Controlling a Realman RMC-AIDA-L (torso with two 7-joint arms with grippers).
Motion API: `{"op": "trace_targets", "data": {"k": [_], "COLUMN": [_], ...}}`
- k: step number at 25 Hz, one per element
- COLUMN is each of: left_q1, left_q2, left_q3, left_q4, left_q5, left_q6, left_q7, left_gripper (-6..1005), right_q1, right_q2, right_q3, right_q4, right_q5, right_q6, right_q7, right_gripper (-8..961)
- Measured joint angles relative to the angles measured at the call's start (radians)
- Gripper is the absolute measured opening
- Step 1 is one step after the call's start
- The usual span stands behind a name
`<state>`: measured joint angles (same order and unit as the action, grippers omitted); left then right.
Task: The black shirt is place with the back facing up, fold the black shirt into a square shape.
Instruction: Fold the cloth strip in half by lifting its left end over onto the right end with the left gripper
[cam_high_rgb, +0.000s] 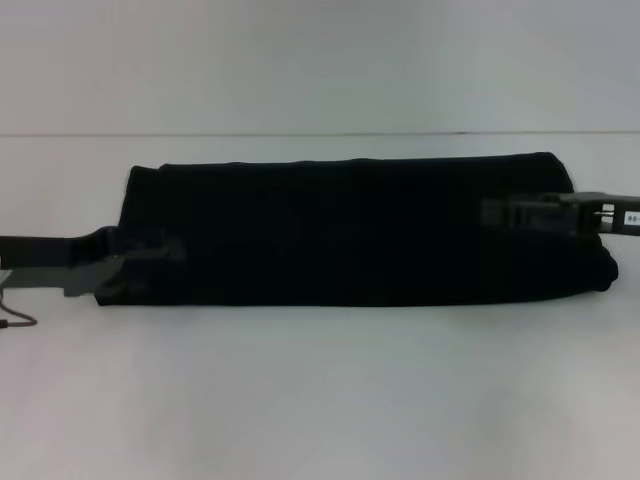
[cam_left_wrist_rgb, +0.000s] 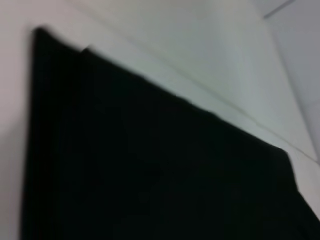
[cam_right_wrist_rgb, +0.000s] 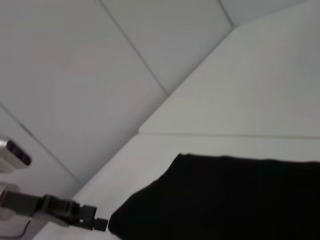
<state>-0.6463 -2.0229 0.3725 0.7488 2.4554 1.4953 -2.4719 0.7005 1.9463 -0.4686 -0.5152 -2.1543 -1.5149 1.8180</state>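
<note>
Nearest the robot, only bare white counter (cam_high_rgb: 320, 400), wide and flat. Farther in, lying crosswise on it, the large black soft cloth shirt (cam_high_rgb: 350, 235), already folded lengthwise into a long low band, layered edges visible along its far side; no print showing. At the band's left end, the left claw (cam_high_rgb: 150, 255), low over the cloth, reaching in from the counter's left edge; fingers dark against dark fabric, so cannot tell whether parted or pinched, but no cloth caught. At the right end, slightly farther back, the right claw (cam_high_rgb: 510, 213), raised well clear over the cloth near that end; likewise cannot tell how wide it stands or what, if anything, it holds. Beyond the shirt, more counter, then another white tabletop (cam_high_rgb: 320, 60).

Judged from this: sleeves and sides apparently turned in, lengthwise folds done. Remaining: bringing one end across the other to shorten the band into a square.
</note>
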Motion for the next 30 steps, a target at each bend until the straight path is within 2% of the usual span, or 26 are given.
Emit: {"op": "trace_targets", "data": {"k": [1, 2, 6, 17, 30], "left_q1": [0.0, -0.001, -0.006, -0.021, -0.033], "left_q2": [0.0, 0.0, 0.001, 0.017, 0.025], "left_q3": [0.0, -0.001, -0.002, -0.054, -0.066], "left_q4": [0.0, -0.002, -0.003, -0.072, -0.109], "left_q5": [0.0, 0.034, 0.065, 0.152, 0.188], "left_q6": [0.0, -0.012, -0.019, -0.059, -0.144], "left_q7": [0.0, -0.1, -0.195, -0.407, -0.456], "left_gripper": [788, 793, 865, 875, 875], "right_q1": [0.0, 0.0, 0.007, 0.02, 0.027], "right_q2": [0.0, 0.001, 0.002, 0.002, 0.005], "right_q3": [-0.009, -0.015, -0.02, -0.02, -0.011], "right_q4": [0.0, 0.0, 0.0, -0.025, -0.026], "right_q5": [0.0, 0.0, -0.001, 0.004, 0.009], "right_q6": [0.004, 0.011, 0.039, 0.067, 0.086], "right_q7": [-0.002, -0.004, -0.011, -0.02, -0.017], "right_gripper": [788, 816, 930, 926, 921]}}
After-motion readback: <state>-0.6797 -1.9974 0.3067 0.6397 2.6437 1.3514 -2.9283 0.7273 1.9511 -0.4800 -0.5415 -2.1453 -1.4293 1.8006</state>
